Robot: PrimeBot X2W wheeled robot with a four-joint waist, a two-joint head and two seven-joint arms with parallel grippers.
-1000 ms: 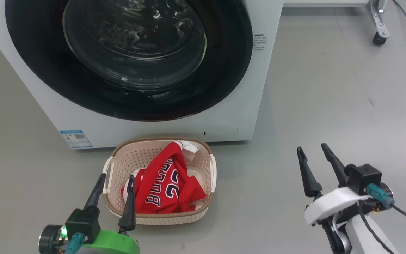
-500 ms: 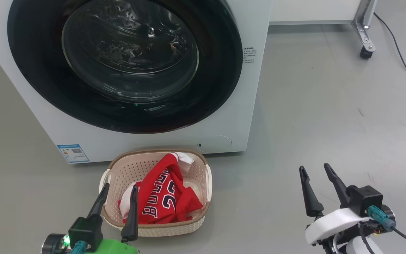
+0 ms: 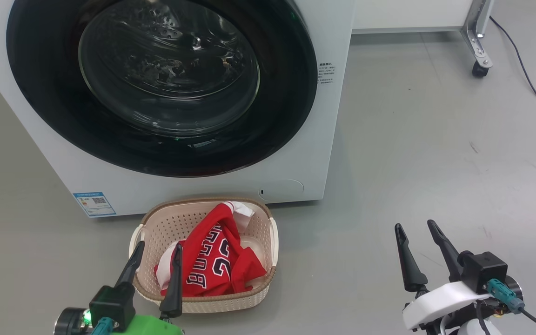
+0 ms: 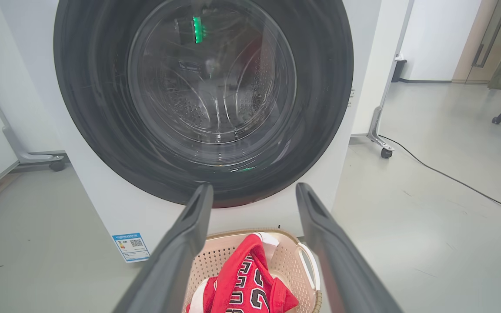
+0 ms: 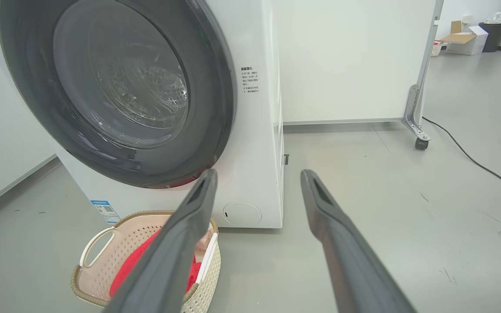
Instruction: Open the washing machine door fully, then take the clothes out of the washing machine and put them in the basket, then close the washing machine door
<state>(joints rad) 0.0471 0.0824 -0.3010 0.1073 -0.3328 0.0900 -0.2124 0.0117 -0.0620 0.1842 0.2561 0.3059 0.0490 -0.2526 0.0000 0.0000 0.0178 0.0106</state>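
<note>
Inside basket (image 3: 268, 242): red clothes (image 3: 212, 267).

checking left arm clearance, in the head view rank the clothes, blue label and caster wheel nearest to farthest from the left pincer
1. the clothes, in the basket, right by the left pincer.
2. the blue label, low on the front of the washing machine, left side.
3. the caster wheel, far off to the upper right.

Head view looks steeply down on the washing machine (image 3: 306, 158) and basket (image 3: 221, 303). Both wrist views face them from close range, near floor level.
</note>
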